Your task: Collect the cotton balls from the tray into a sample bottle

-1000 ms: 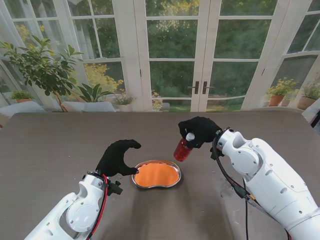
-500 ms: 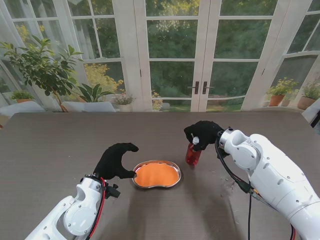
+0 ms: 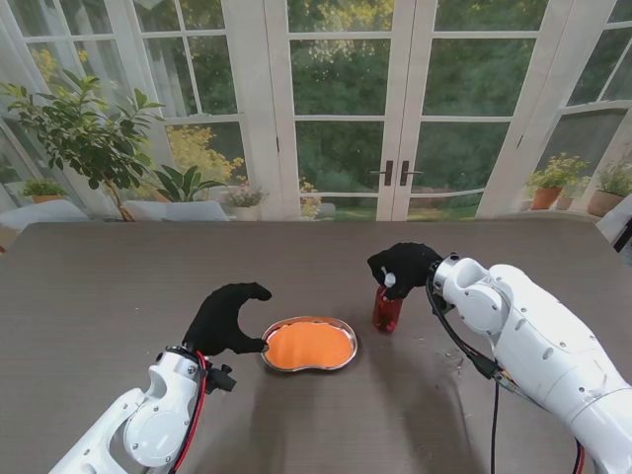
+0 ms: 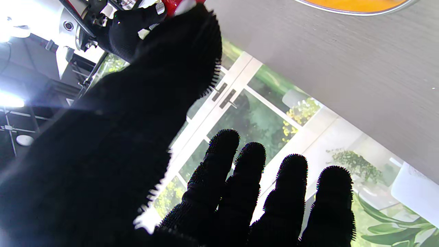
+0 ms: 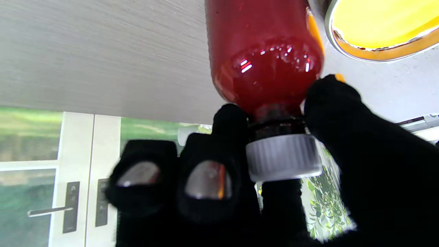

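Bottle [image 3: 386, 308] lower now, upright beside tray [image 3: 345, 358].

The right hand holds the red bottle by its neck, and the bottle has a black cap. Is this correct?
Not quite. The right hand does hold the red bottle by its neck, but the cap is white, not black. The right wrist view shows this clearly.

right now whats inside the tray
The tray shows only a flat orange fill across its bowl; no separate cotton balls can be made out. Anything beneath the orange surface is hidden.
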Tool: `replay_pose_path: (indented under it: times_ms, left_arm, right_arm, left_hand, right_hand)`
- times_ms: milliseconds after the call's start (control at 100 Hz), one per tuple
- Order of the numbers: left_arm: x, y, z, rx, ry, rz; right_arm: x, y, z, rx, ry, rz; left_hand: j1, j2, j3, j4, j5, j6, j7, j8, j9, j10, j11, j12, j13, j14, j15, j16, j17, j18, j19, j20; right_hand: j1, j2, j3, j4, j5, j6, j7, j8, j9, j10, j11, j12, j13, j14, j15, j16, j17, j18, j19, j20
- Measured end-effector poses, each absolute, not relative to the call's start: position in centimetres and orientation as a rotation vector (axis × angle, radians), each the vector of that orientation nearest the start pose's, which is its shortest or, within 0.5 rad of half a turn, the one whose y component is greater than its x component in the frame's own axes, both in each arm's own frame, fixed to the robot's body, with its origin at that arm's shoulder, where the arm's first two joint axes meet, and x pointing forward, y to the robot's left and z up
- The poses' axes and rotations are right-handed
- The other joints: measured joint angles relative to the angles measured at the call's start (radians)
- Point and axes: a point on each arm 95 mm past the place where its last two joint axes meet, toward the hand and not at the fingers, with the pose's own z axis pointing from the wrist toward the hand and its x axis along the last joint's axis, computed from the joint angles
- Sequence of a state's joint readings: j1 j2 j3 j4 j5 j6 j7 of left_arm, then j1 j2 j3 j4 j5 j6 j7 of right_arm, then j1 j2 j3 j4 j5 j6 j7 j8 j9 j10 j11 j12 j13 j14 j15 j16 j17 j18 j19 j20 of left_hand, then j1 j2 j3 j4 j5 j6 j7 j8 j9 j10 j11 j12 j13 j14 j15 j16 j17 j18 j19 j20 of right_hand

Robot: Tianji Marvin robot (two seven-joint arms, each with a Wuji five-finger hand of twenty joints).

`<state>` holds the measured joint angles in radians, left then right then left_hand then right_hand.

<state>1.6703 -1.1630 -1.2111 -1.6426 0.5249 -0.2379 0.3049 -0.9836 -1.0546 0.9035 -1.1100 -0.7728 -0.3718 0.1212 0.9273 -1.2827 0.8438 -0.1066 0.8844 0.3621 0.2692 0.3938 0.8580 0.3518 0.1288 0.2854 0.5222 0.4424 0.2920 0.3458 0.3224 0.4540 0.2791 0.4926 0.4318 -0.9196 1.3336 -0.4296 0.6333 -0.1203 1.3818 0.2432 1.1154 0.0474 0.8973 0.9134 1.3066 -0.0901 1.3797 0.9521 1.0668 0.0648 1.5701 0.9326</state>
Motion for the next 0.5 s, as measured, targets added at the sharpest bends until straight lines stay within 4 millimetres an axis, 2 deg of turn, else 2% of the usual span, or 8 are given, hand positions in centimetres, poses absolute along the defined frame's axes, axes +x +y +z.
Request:
replay_pose_path:
  times_ms: [500]
  left_arm:
    - [36.61, -2.65, -31.48, -1.471, 0.978, -2.126]
  right_arm:
    - [53.04, -1.16, -29.58, 1.062, 1.878, 1.525]
  left_hand:
    - [0.0, 0.0, 0.0, 0.0, 0.0, 0.0, 0.0, 0.0, 0.0, 0.0, 0.0, 0.0, 0.0, 0.0, 0.0, 0.0, 0.0, 0.0, 0.0, 0.009]
  right_hand:
    - [-0.02, 0.033, -0.005, 0.0, -0.002, -0.006, -0.014, 0.001, -0.008, -0.007, -0.008, -0.03, 0.0, 0.005, -0.123, -0.072, -0.084, 0.03, -0.044, 0.0]
